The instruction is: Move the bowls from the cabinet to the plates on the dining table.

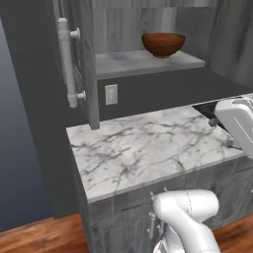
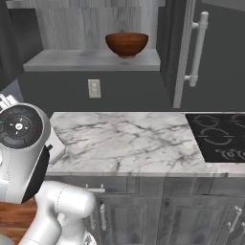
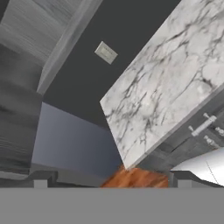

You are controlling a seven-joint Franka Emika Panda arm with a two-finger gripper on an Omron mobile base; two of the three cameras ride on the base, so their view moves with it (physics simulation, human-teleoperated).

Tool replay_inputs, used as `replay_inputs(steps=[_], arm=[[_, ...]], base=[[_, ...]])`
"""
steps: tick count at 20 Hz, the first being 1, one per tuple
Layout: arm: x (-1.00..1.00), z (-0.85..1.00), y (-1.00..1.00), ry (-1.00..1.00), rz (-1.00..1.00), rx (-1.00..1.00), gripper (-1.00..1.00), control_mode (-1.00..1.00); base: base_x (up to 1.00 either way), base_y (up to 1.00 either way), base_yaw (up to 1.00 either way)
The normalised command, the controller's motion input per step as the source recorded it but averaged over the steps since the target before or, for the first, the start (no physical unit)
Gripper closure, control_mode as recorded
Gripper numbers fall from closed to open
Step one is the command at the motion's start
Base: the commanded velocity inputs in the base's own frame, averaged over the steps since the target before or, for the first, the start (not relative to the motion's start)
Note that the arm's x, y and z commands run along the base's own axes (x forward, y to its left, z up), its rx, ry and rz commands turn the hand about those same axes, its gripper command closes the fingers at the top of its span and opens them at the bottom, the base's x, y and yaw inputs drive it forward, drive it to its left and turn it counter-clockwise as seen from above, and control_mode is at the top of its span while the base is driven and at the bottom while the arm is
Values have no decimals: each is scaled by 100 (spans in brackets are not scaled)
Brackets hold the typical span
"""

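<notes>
A glossy reddish-brown bowl (image 1: pixel 163 44) (image 2: pixel 127 44) stands upright on the open cabinet's grey shelf (image 1: pixel 148 63) (image 2: pixel 86 60). The cabinet door (image 1: pixel 88 64) (image 2: pixel 179 52) is swung open, with a long silver bar handle (image 1: pixel 66 64) (image 2: pixel 197 48). My gripper (image 3: pixel 112 181) is open, its dark fingertips (image 3: pixel 41 178) set wide apart with nothing between them. The hand view is rolled and looks past the corner of a marble counter (image 3: pixel 166 83), far from the bowl. The plates and the dining table are out of view.
Below the shelf lies a small marble counter (image 1: pixel 143 146) (image 2: pixel 124 139) with a black stove (image 2: pixel 217 136) at its right end. A wall outlet (image 1: pixel 111 94) (image 2: pixel 94 88) (image 3: pixel 106 53) sits above it. Grey drawer fronts (image 2: pixel 182 210) and wood floor (image 1: pixel 39 237) lie below.
</notes>
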Motion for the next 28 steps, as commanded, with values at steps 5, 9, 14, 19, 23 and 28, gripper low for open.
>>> replay_inputs(steps=[5, 9, 14, 19, 23, 28], arm=[[0, 0, 0, 0, 0, 0, -100, 100], [0, 0, 0, 0, 0, 0, -100, 100], [0, 0, 0, 0, 0, 0, -100, 100], [0, 0, 0, 0, 0, 0, -100, 100], [0, 0, 0, 0, 0, 0, -100, 100], [0, 0, 0, 0, 0, 0, -100, 100]], base=[[62, 8, 0], [62, 7, -1], [62, 7, -1], [45, 6, -9], [2, 3, -25], [0, 0, -25]])
